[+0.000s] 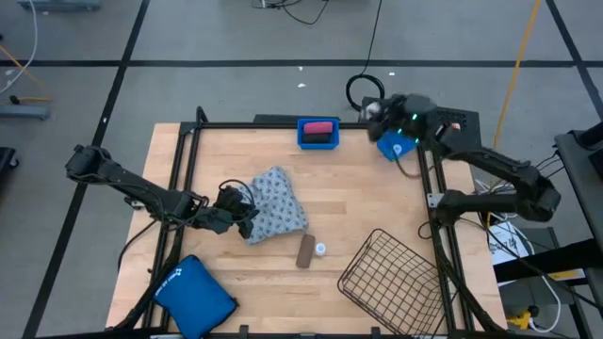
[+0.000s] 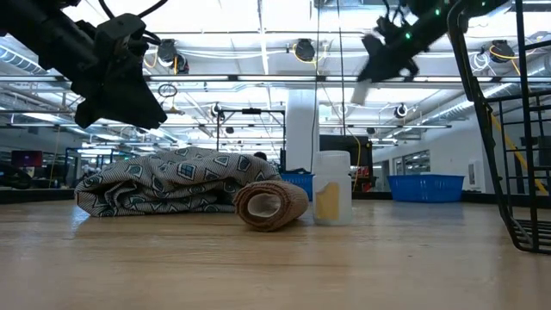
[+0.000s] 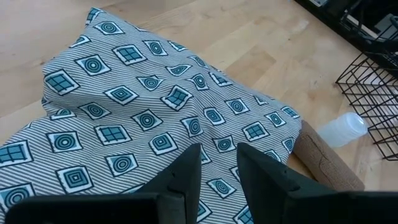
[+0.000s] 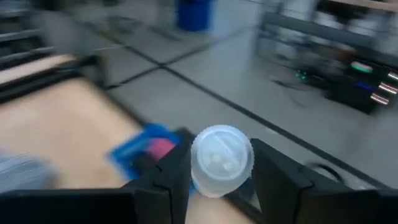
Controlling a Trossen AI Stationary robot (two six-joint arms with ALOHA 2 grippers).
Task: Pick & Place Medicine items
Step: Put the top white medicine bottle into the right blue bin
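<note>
The grey-blue patterned soft pack [image 1: 275,205] [image 3: 143,106] lies flat on the table's middle. My left gripper [image 1: 237,209] [image 3: 219,168] hovers over its left edge, fingers narrowly open and raised clear of it in the low view [image 2: 120,82]. A brown rolled bandage [image 1: 305,250] [image 2: 271,205] lies on its side, near side of the pack, with a tiny white vial [image 1: 321,249] [image 2: 332,188] upright beside it. My right gripper [image 1: 375,111] [image 4: 221,171] is high at the table's far right edge, shut on another white vial [image 4: 221,158]. My right gripper pinches the white vial between its two fingers [image 4: 177,168], which lie on opposite sides of its round body. The vial's round end [image 4: 219,152] faces the wrist camera. It is lifted clear, high above the table in the low view [image 2: 362,90].
A blue bin [image 1: 318,133] [image 4: 134,149] at the far edge holds a pink item [image 1: 320,125] [image 4: 160,148]. A black wire basket [image 1: 391,273] lies tipped at the near right. The large plain blue pouch [image 1: 195,292] lies at the near left corner. Bare wood surrounds the pack.
</note>
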